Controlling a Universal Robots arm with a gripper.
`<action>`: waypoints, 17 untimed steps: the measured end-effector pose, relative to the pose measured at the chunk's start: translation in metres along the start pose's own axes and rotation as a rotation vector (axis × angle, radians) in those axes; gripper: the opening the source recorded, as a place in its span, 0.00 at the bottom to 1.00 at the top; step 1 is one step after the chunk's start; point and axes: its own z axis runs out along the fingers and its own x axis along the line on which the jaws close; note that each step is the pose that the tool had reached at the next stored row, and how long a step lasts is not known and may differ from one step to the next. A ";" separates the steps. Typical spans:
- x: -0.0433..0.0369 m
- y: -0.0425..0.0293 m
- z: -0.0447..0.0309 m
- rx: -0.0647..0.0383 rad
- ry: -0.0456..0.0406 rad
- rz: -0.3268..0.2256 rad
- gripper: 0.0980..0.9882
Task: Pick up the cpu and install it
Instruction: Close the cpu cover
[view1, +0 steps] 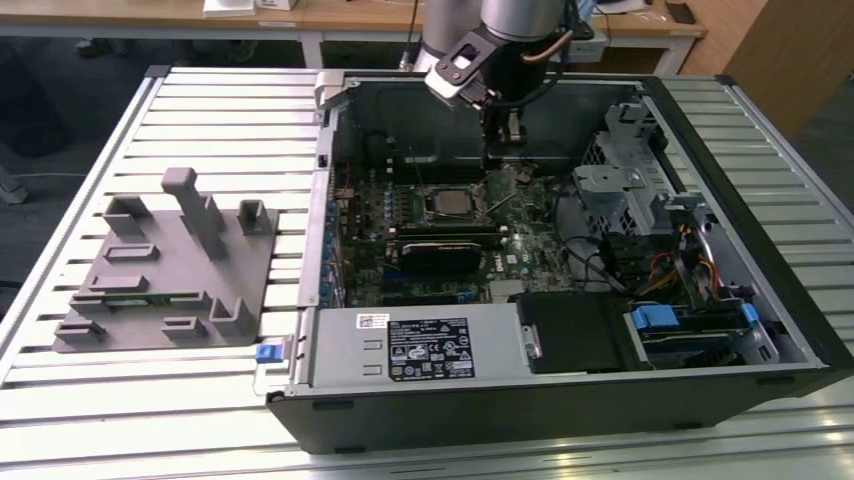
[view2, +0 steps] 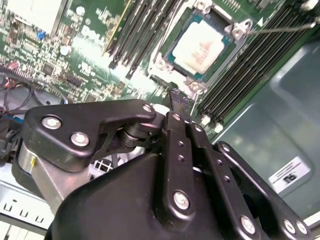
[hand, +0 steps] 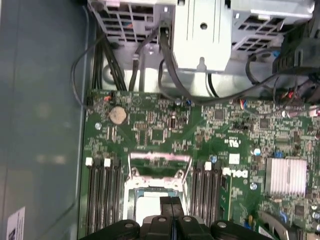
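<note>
Black memory slots (view2: 141, 29) flank the dark metal-framed socket (view2: 222, 63) on the green motherboard (hand: 160, 131). The small square silvery cpu (view2: 202, 46) lies seated in that socket. The black end effector (view2: 178, 96) hangs just beside it, fingers pressed together, holding nothing.

The arm (view1: 514, 20) is a silver-grey tube with darker joints. At its wrist sits a pale, boxy block (view1: 454, 68), with a thin cable (view1: 558, 50) looping beside it. From up close the gripper (view2: 178, 97) is matte black all over, built of flat, rounded link bars pinned with shiny silver screws (view2: 181, 200), with a silver cylinder (view2: 30, 165) bearing a small yellow mark behind them, and it narrows to slim black fingers (hand: 166, 204).
</note>
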 end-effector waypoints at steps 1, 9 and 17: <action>-0.0001 0.0024 0.0001 0.000 0.0001 0.000 0.01; -0.0007 0.0226 0.0014 0.001 0.0002 0.000 0.01; -0.0006 0.0366 0.0070 0.002 0.0003 0.000 0.01</action>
